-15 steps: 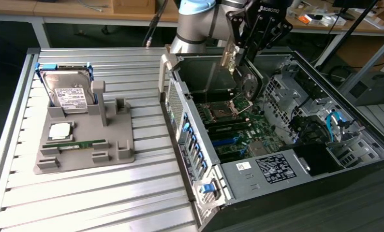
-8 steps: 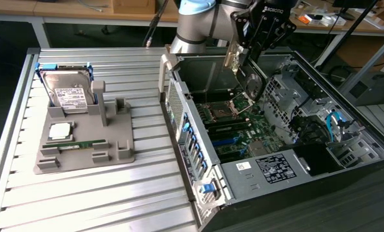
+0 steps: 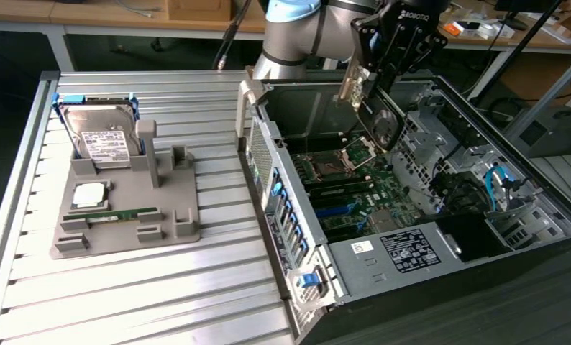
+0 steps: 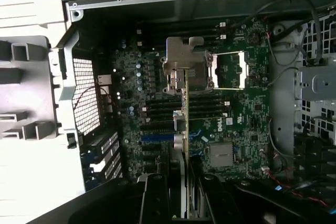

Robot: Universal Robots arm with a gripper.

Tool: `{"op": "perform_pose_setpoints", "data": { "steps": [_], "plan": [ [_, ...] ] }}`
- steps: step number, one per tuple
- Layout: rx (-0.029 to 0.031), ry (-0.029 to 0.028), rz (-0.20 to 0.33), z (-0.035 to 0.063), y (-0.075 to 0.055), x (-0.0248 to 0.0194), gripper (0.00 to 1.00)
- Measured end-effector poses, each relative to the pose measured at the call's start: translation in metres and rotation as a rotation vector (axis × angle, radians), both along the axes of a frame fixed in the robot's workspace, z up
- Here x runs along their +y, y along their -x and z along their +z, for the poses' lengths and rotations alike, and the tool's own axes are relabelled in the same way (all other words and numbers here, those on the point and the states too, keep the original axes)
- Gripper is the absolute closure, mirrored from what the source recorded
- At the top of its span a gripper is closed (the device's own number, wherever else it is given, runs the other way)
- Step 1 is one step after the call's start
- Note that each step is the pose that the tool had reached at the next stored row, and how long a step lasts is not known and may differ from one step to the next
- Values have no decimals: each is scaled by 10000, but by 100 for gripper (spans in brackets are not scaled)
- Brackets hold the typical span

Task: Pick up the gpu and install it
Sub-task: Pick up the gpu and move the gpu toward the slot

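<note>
Gripper [image 3: 370,72]: black two-fingered tool on a grey and pale-blue jointed arm, poised above the open case. Its fingers [image 4: 156,198] were pressed against both faces of the card, pinching it along its upper edge.

Gpu [image 3: 382,123]: thin flat green-brown circuit card with a dark round fan on one face. It was held on edge in the gripper and tilted, lifted clear of the table, over the rear part of the case interior. The wrist view showed it edge-on as a narrow yellow-green strip [image 4: 186,124] hanging over the expansion slots, beside the processor socket. Whether its lower edge touched a slot could not be told.

Computer case [image 3: 266,165]: black and grey metal tower, laid on its side, side panel off.

Motherboard [image 4: 252,124]: green board populated with dark slots, lying inside the case.

Fixture tray [image 3: 175,230]: grey moulded plastic holder, on the slatted aluminium table [image 3: 122,302] at the exterior view's left, well apart from the gripper.

Hard drive [image 3: 101,136]: silver, white label, propped upright at the tray's far end.

Memory stick [image 3: 113,213]: long narrow green strip, standing on its long edge in the tray.
</note>
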State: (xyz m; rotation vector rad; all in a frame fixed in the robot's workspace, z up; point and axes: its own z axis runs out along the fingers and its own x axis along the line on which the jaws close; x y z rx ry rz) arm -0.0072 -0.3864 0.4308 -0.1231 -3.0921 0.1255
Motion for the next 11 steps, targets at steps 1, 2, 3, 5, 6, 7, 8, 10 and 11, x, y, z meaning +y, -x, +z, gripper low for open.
{"op": "perform_pose_setpoints", "data": {
  "steps": [1,2,3,5,6,7,8,10,11],
  "plan": [
    [0,5,0,0,-11,0,73],
    [0,13,-1,-1,-30,0,73],
    [0,19,-1,0,-42,0,73],
    [0,30,-1,-1,-69,0,73],
    [0,35,0,-1,-81,0,73],
    [0,41,0,-2,-95,0,73],
    [1,48,0,-2,-107,0,73],
    [0,57,0,-2,-131,0,73],
    [0,62,0,-3,-143,0,73]
  ]
}}
